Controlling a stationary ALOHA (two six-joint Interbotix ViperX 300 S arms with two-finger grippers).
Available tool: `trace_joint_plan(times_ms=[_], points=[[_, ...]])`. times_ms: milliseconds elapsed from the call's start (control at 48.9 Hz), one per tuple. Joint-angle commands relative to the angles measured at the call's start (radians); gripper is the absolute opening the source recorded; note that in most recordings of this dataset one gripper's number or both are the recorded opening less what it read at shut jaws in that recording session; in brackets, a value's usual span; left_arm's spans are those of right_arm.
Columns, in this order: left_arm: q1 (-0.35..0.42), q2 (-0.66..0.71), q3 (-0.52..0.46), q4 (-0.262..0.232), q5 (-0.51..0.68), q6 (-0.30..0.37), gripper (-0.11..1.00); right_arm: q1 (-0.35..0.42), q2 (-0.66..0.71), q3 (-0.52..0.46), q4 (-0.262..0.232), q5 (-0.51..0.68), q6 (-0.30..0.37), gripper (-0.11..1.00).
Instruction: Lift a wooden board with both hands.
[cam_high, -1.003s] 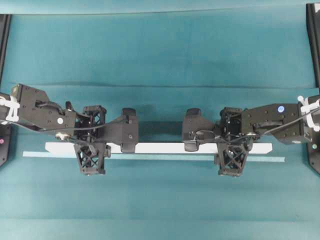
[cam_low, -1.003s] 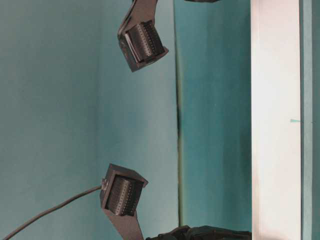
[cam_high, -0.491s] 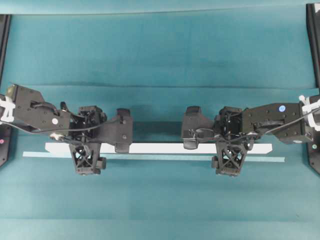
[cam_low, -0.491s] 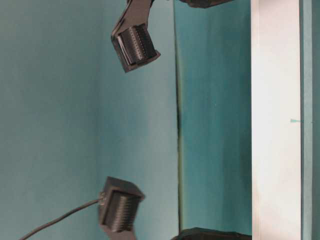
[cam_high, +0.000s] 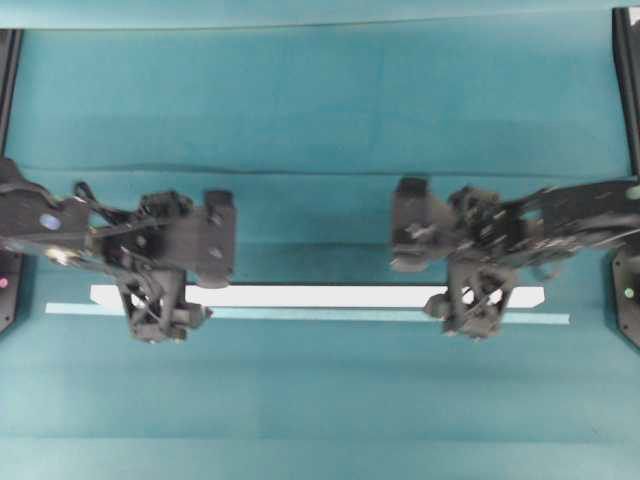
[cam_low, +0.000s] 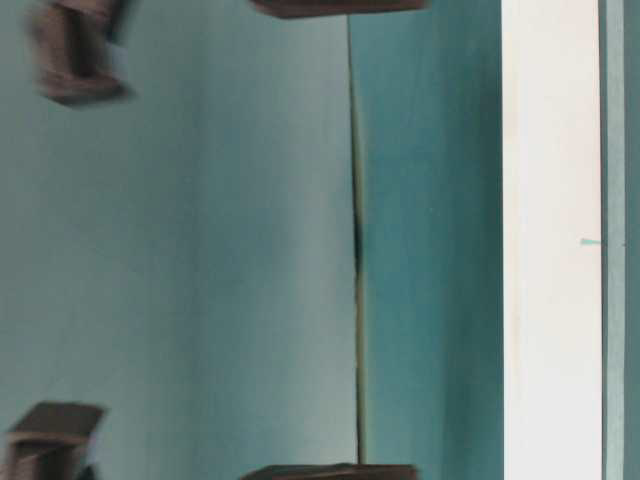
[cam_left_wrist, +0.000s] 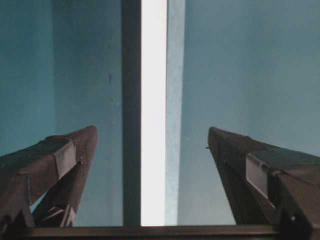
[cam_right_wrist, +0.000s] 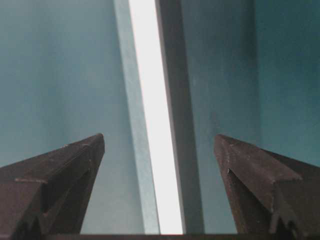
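Wooden board (cam_high: 320, 296), a long, flat white plank with squared ends, lay flat on the teal-covered bench (cam_high: 320, 100), beside a thinner pale teal strip (cam_high: 300, 314) along its near edge. Left black tool (cam_high: 160, 300) was positioned over the board's left end with its jaws spread wide, holding nothing. Right black tool (cam_high: 478, 300) was positioned over the right end, likewise spread wide and empty. In both wrist views the board ran between the separated fingers (cam_left_wrist: 60, 165), untouched by them.

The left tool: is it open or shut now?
Open. In the left wrist view the left tool has its fingers spread wide, clear of the board.
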Motion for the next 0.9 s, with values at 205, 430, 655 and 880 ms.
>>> trace_joint_plan(times_ms=[205, 430, 655, 880], points=[[-0.005, -0.163, -0.006, 0.002, -0.046, 0.005, 1.0, -0.011, -0.213, 0.041, -0.021, -0.015, 0.006, 0.92], [-0.011, -0.268, 0.006, 0.002, -0.132, 0.025, 1.0, -0.015, -0.39, 0.12, -0.021, -0.094, 0.006, 0.92], [-0.017, -0.357, 0.031, 0.003, -0.192, 0.02, 1.0, -0.015, -0.603, 0.184, -0.021, -0.201, 0.008, 0.92], [-0.025, -0.445, 0.055, 0.002, -0.344, 0.005, 0.99, -0.015, -0.706, 0.218, -0.021, -0.225, 0.009, 0.91]])
